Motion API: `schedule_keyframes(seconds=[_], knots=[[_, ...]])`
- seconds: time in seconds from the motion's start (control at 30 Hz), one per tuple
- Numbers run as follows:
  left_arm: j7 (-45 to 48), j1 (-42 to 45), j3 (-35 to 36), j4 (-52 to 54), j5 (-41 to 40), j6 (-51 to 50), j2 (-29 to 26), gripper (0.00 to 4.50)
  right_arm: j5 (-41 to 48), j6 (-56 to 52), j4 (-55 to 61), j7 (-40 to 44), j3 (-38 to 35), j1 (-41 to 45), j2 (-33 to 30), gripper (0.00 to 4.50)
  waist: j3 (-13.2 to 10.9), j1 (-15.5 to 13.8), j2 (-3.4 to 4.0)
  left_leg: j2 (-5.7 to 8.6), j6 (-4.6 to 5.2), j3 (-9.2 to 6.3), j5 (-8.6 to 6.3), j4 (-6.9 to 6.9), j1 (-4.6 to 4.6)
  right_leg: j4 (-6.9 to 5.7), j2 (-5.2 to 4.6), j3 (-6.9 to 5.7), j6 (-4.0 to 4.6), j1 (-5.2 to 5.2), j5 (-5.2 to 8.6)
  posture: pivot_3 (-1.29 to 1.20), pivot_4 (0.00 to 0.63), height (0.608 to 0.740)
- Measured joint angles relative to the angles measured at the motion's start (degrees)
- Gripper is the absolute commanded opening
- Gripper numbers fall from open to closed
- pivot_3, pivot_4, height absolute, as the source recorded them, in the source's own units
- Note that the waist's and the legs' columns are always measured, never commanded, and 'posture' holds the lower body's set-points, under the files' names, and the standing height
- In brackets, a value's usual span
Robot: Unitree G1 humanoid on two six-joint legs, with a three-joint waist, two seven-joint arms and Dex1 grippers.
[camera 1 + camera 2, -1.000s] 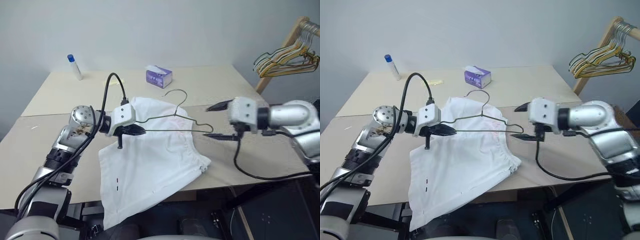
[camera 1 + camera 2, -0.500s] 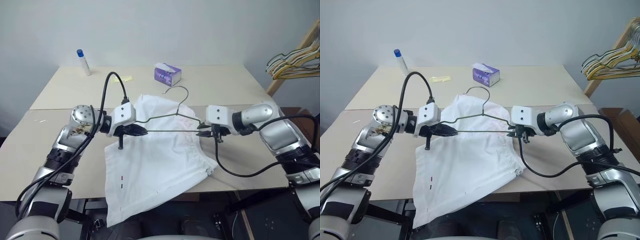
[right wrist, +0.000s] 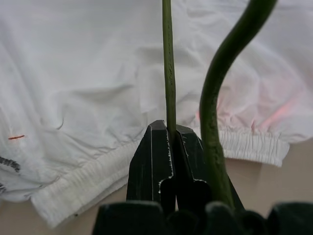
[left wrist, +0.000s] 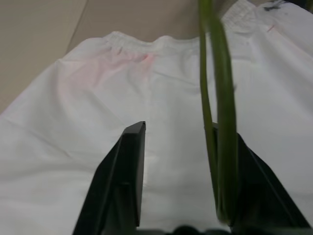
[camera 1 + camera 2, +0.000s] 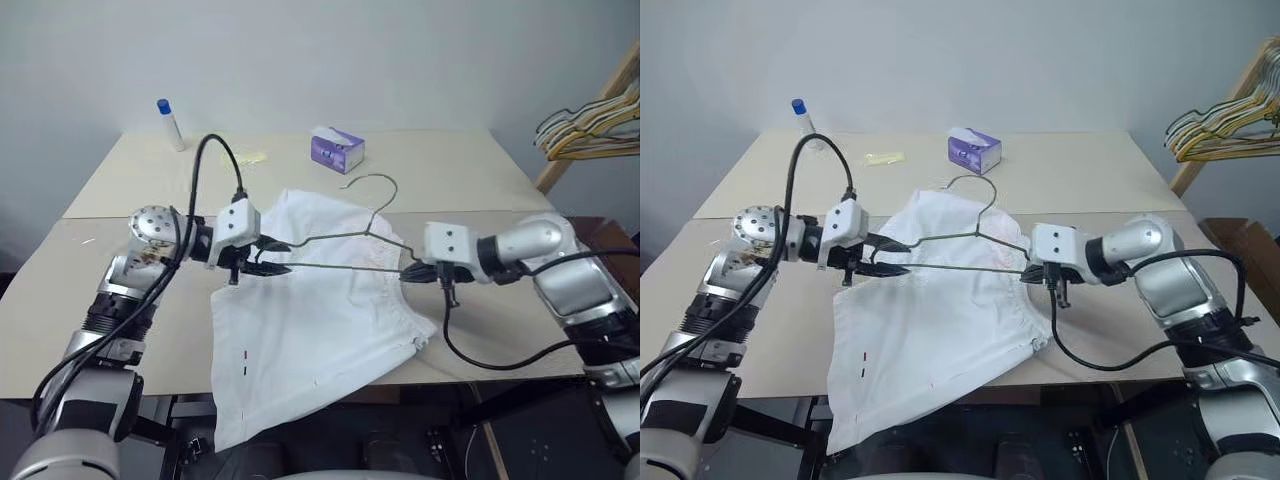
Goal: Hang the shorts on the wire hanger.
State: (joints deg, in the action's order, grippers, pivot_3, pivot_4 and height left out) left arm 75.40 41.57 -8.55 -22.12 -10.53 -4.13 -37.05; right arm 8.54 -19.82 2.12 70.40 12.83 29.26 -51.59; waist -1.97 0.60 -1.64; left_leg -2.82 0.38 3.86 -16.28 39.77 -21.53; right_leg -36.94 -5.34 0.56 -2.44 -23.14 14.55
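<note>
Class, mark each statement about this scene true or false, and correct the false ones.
1. The right gripper is shut on the thin grey wire hanger. True.
2. The left gripper is open. True.
3. The white cloth shorts hang from the hanger. False: they lie on the beige table, under it.
4. The purple tissue box sits on the shorts. False: it stands apart, behind them.
</note>
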Motion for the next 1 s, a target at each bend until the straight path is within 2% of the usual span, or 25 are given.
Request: schedule_keyframes(seconds=[0.13,0.2,0.37,0.47,0.6,0.7,1.0], knots=[[-5.2,-0.7,5.1,-0.3,-1.3,-0.3,0.4,4.44,5.5,-9.8,4.7,-4.0,-10.3,-14.7,-1.5,0.00,0.0,-0.4,-0.02,0.00,0.05,-0.07,-0.03,0.00,-0.12,0.11,-0.01,-0.07,-0.01,0.00,-0.01,0.00,0.001,0.740],[-6.6,-2.8,7.2,1.0,-2.1,-1.4,0.2,4.47,7.7,-14.9,5.0,-6.0,-14.7,-20.6,-1.5,0.00,0.0,-0.5,-0.01,0.02,0.05,-0.01,-0.03,0.01,-0.10,0.08,-0.04,0.00,-0.05,-0.02,-0.03,0.00,0.007,0.740],[-6.3,-14.2,8.1,12.1,-4.9,0.3,0.6,4.47,17.9,-32.4,8.1,-11.1,-31.5,-34.1,1.0,0.00,0.0,-0.6,-0.01,-0.01,0.04,0.01,-0.04,-0.02,0.18,0.05,-0.02,0.06,-0.05,0.19,-0.04,0.01,0.019,0.740],[-5.2,-16.5,8.0,17.2,-7.7,-1.2,0.8,4.47,22.0,-40.9,7.5,-13.6,-35.8,-35.2,2.0,0.00,0.0,-0.4,-0.01,-0.01,0.04,0.02,-0.04,-0.02,0.26,0.08,-0.01,0.11,0.00,0.25,-0.16,0.00,0.025,0.740],[-4.5,-16.6,8.0,22.0,-12.2,-7.8,0.3,4.47,23.0,-46.5,3.4,-14.4,-35.2,-34.9,-0.4,0.00,0.0,0.1,0.08,0.00,0.07,-0.02,-0.06,-0.09,0.71,0.25,0.02,0.10,-0.02,0.81,-0.14,-0.01,0.027,0.740],[-3.4,-16.6,8.0,22.5,-14.2,-11.5,-0.5,4.47,23.3,-48.5,1.7,-13.8,-30.9,-33.4,-2.8,0.00,-0.1,0.6,0.08,0.00,0.07,-0.04,-0.06,-0.12,0.72,0.25,0.05,0.14,-0.03,0.81,-0.14,-0.01,0.028,0.740],[-1.4,-16.7,7.5,23.8,-14.4,-12.3,-1.8,4.47,24.4,-49.4,-1.8,-10.9,-21.1,-24.2,-4.6,0.00,-0.1,0.4,0.08,0.01,0.11,-0.07,-0.08,-0.13,0.60,0.40,0.06,0.11,-0.05,0.76,-0.14,0.02,0.014,0.740]])
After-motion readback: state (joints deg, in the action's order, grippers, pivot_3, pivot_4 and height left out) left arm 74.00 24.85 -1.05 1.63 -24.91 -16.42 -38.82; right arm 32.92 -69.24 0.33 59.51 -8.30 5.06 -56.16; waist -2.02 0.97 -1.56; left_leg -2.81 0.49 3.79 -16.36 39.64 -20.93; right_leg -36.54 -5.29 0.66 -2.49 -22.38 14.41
